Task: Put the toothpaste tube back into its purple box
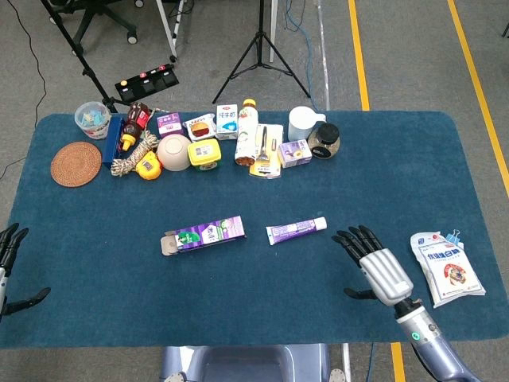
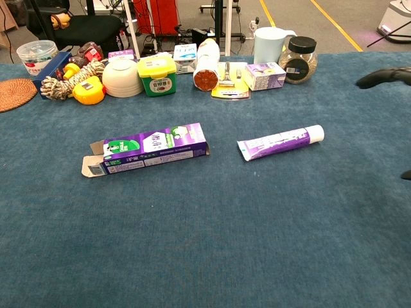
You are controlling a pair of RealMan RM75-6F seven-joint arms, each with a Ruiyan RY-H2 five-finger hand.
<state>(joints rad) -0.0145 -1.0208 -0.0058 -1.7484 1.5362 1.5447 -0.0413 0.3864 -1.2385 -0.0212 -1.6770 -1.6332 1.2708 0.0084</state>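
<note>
The toothpaste tube (image 1: 296,230) is purple and white with a white cap at its right end, lying flat on the blue table (image 1: 238,310) just right of the purple box (image 1: 203,234), whose left end flap stands open. The right hand (image 1: 375,269) hovers near the tube's cap end, fingers (image 1: 355,237) spread wide, holding and touching nothing. The left hand (image 1: 9,267) sits at the table's left edge, fingers apart and holding nothing.

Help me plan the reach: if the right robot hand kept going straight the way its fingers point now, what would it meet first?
Probably the toothpaste tube, at its white cap end. The right robot hand is open, fingers aimed up-left across bare blue tabletop toward it. Height above the table is unclear, so it might pass over.
</note>
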